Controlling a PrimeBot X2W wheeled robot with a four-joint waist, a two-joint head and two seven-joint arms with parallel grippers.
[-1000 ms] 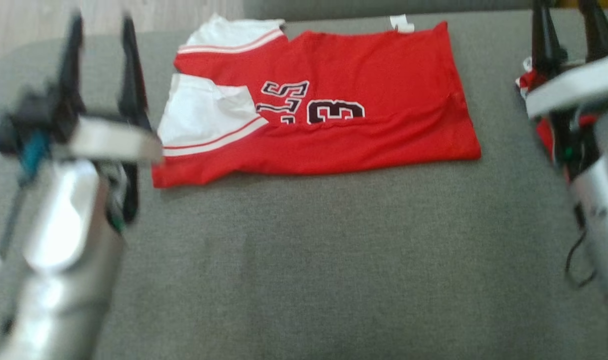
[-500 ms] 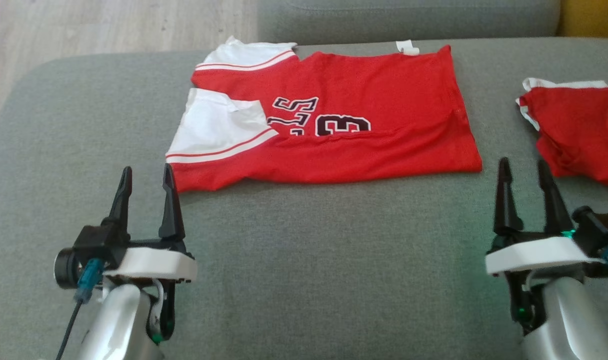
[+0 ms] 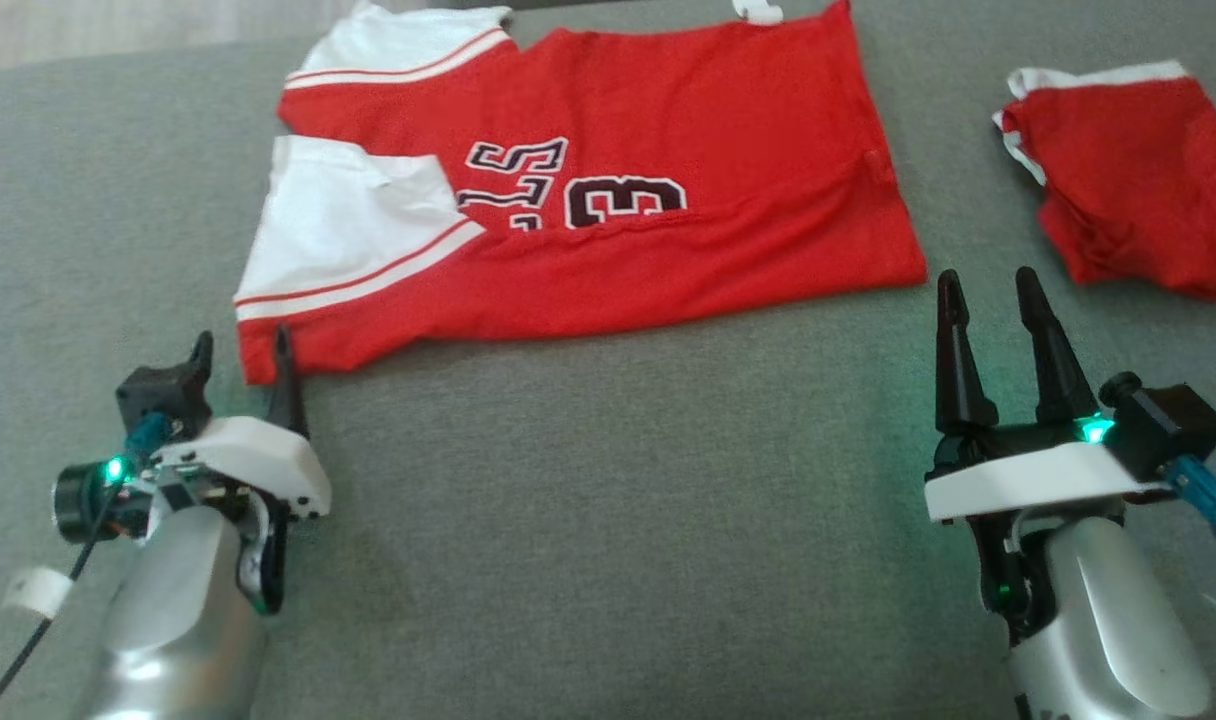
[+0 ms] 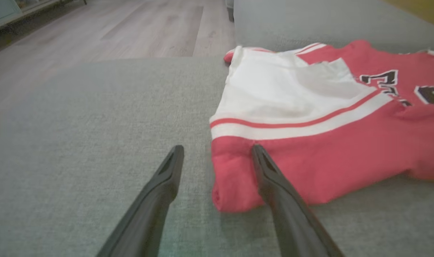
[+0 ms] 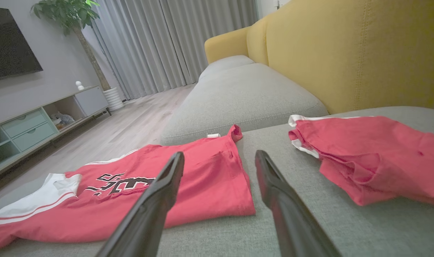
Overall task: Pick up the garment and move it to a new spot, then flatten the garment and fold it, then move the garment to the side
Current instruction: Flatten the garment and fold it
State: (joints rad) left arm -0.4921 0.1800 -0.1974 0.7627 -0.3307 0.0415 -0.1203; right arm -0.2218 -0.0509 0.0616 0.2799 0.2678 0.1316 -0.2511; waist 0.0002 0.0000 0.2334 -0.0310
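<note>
The garment [image 3: 608,220] is a red jersey with white sleeves and black numerals, lying folded lengthwise on the grey sofa cushion [image 3: 608,520]. My left gripper [image 3: 243,345] stands open at the garment's near left corner [image 4: 231,185], one finger over the red hem and the other on bare cushion. My right gripper [image 3: 986,282] is open just off the garment's near right corner [image 5: 238,200], its fingers empty and close above the cushion.
A second red garment [image 3: 1128,180] lies crumpled at the right, close to my right gripper. A yellow sofa back [image 5: 345,53] rises beyond it. The cushion's left edge drops to wooden floor [image 4: 113,32].
The head camera has tilted down. Both arms came down from high in the view to the cushion. Left gripper now reaches the garment's near left corner; right sits by the near right corner.
</note>
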